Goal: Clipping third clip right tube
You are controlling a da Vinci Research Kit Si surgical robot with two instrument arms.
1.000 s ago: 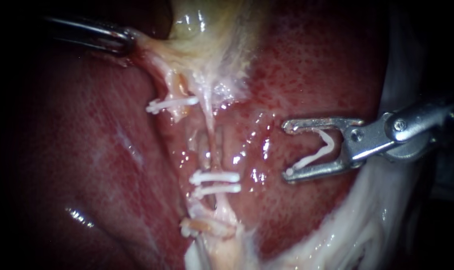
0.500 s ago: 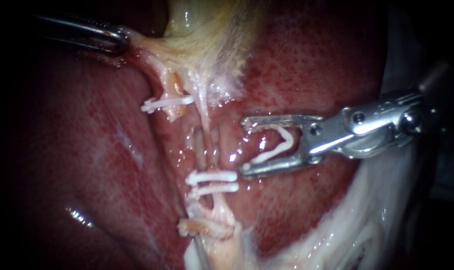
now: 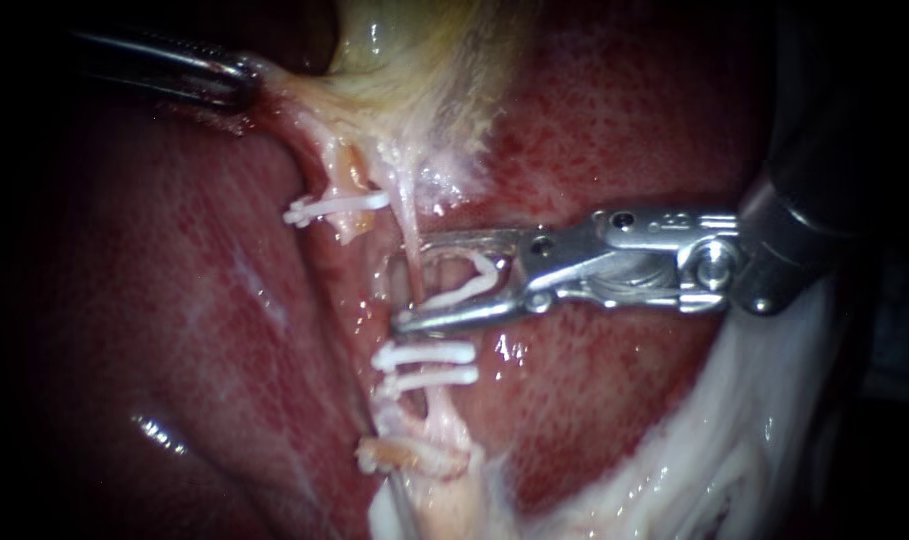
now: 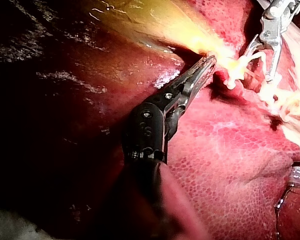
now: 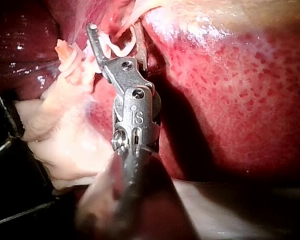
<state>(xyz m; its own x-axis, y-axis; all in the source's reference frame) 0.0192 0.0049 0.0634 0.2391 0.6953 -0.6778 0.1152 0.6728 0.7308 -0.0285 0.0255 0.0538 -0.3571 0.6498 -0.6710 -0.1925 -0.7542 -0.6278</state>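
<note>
My right instrument comes in from the right with a white clip held wide between its jaws. The jaws straddle the thin right tube, just above two white clips that sit closed on that tube. Another clip crosses the left tube, and a further one sits lower down. At the upper left, my left instrument is shut on a pale strand of gallbladder tissue, pulling it taut. The right wrist view shows the loaded clip in my right instrument.
Red liver surrounds the tubes on both sides. Whitish fatty tissue lies at the lower right under the right instrument's shaft. In the left wrist view my left instrument grips the yellow tissue close beside my right instrument.
My right instrument has moved leftward across the liver until its jaws and clip straddle the right tube above the two clips. The left instrument has kept its hold.
</note>
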